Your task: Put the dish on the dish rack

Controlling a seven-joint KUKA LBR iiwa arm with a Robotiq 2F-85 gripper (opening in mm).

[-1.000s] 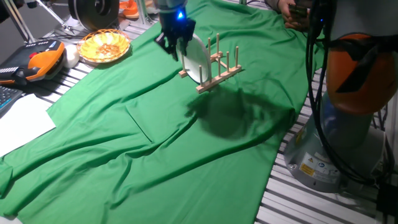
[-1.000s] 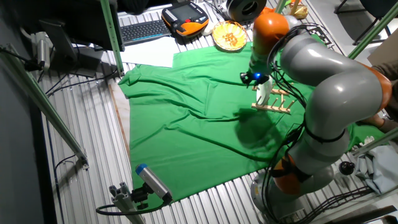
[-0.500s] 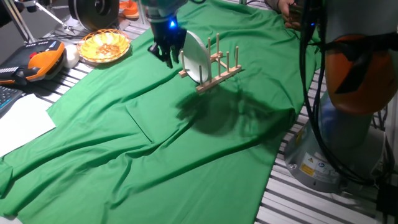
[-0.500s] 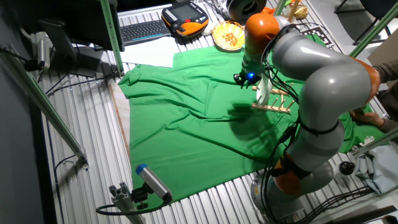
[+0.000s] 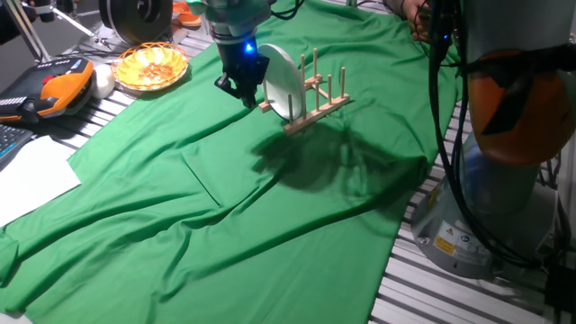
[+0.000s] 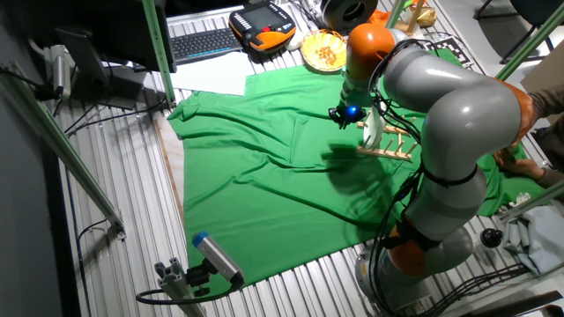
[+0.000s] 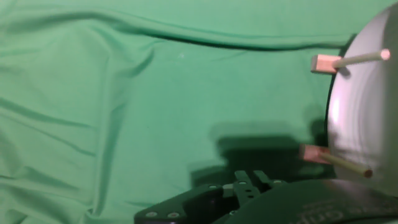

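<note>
The white dish (image 5: 282, 83) stands on edge between the pegs of the small wooden dish rack (image 5: 322, 101) on the green cloth. My gripper (image 5: 241, 90) hangs just left of the dish, apart from it, with nothing in it and its fingers are nearly shut. In the other fixed view the gripper (image 6: 340, 116) is left of the dish (image 6: 374, 130) and the rack (image 6: 394, 146). In the hand view the dish (image 7: 364, 112) fills the right edge, with the rack's rail ends and pegs (image 7: 323, 63) in front of it. The fingertips are at the bottom of that view.
An orange-yellow woven basket of food (image 5: 151, 66) sits at the far left beyond the cloth (image 5: 225, 198). An orange teach pendant (image 5: 54, 90) and white paper (image 5: 31, 175) lie at the left edge. The robot's base (image 5: 513, 135) stands at the right.
My gripper has moved left, away from the dish, and dropped slightly. The dish stays upright in the rack.
</note>
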